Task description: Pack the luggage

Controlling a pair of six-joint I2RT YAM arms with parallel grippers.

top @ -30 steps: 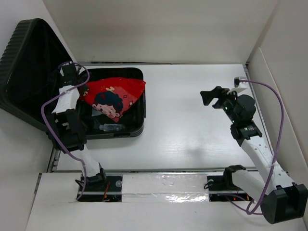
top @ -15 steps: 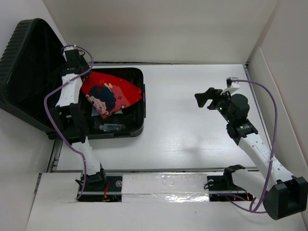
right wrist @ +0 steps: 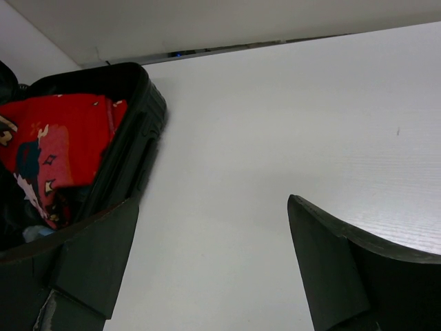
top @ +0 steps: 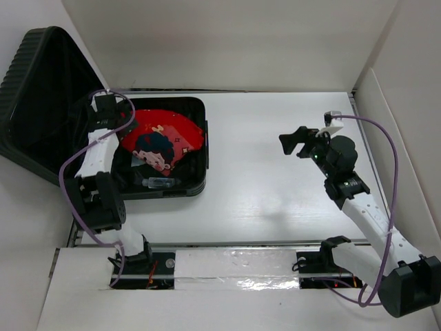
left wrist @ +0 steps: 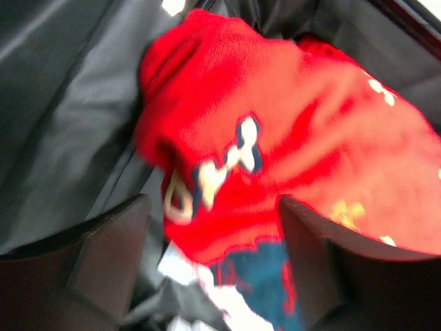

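The luggage (top: pixel 34 89) lies open at the left, its ribbed lid leaning back and its base flat on the table. A red garment (top: pixel 162 134) with a cartoon figure rests in the base. My left gripper (top: pixel 114 114) hovers at the garment's left end. In the left wrist view that gripper (left wrist: pixel 213 255) is open, its fingers (left wrist: pixel 110 241) standing apart on either side of the red garment (left wrist: pixel 275 138), with the black lining (left wrist: pixel 62 103) beyond. My right gripper (top: pixel 296 141) is open and empty above the bare table. Its wrist view shows this gripper (right wrist: pixel 213 255), the luggage wall (right wrist: pixel 138 131) and the red garment (right wrist: pixel 62 145).
A small clear bottle-like item (top: pixel 160 183) and some white cloth lie at the near side of the base. White walls enclose the table (top: pixel 275 193) at the back and right. The arm bases sit on a foil-taped rail (top: pixel 234 265) at the near edge.
My left gripper has opened and let go of the red garment, which now lies spread in the luggage base. The right gripper shifted slightly left and stayed open.
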